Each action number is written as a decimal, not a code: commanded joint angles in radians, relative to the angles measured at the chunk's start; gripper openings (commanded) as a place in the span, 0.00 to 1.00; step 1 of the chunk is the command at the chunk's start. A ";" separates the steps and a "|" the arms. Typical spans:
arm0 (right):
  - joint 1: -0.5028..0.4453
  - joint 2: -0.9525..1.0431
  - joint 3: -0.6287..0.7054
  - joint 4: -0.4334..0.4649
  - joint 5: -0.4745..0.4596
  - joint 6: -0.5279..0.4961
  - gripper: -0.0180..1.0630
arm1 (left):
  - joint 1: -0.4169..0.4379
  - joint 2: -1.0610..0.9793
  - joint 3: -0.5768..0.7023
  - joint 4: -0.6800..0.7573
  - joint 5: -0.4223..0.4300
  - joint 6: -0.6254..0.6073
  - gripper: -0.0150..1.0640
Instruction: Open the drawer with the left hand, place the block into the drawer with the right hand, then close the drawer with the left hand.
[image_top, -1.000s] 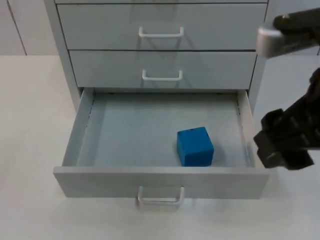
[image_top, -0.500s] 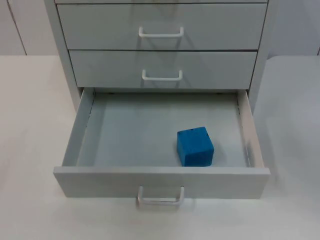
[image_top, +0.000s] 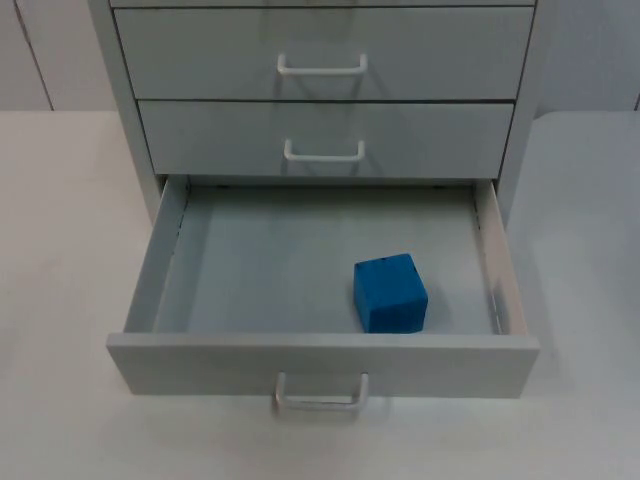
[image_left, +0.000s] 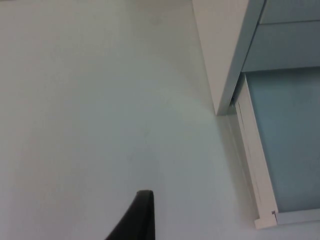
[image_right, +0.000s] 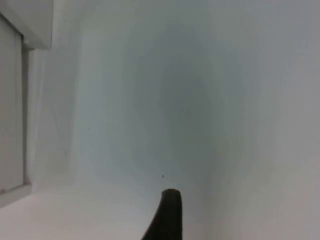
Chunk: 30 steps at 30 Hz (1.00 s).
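Note:
The grey cabinet's bottom drawer (image_top: 320, 362) stands pulled out towards me, its white handle (image_top: 321, 396) at the front. A blue block (image_top: 390, 293) rests on the drawer floor, right of the middle and close to the front panel. Nothing touches the block. My left gripper (image_left: 140, 220) hangs over bare white table to the left of the cabinet (image_left: 225, 50), with the drawer's left side wall (image_left: 252, 170) a short way off. My right gripper (image_right: 167, 215) is over bare table to the right of the cabinet (image_right: 25, 20).
Two shut drawers (image_top: 325, 135) with white handles sit above the open one. White table (image_top: 60, 300) stretches on both sides of the cabinet and in front of the drawer. A grey partition wall (image_top: 40, 50) stands behind.
One second ago the right arm was beside the drawer's right edge in the top view. It has since withdrawn out of that view. The block and drawer have not moved.

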 joint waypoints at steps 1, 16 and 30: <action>-0.031 -0.013 0.005 0.019 0.012 -0.025 0.70 | 0.004 -0.004 0.004 -0.008 -0.002 0.002 0.99; -0.149 -0.013 0.066 0.142 -0.040 -0.142 0.69 | 0.004 -0.004 0.004 -0.059 0.009 0.074 0.99; -0.183 -0.013 0.066 0.144 -0.041 -0.213 0.69 | 0.002 -0.004 0.004 -0.113 0.007 0.130 0.99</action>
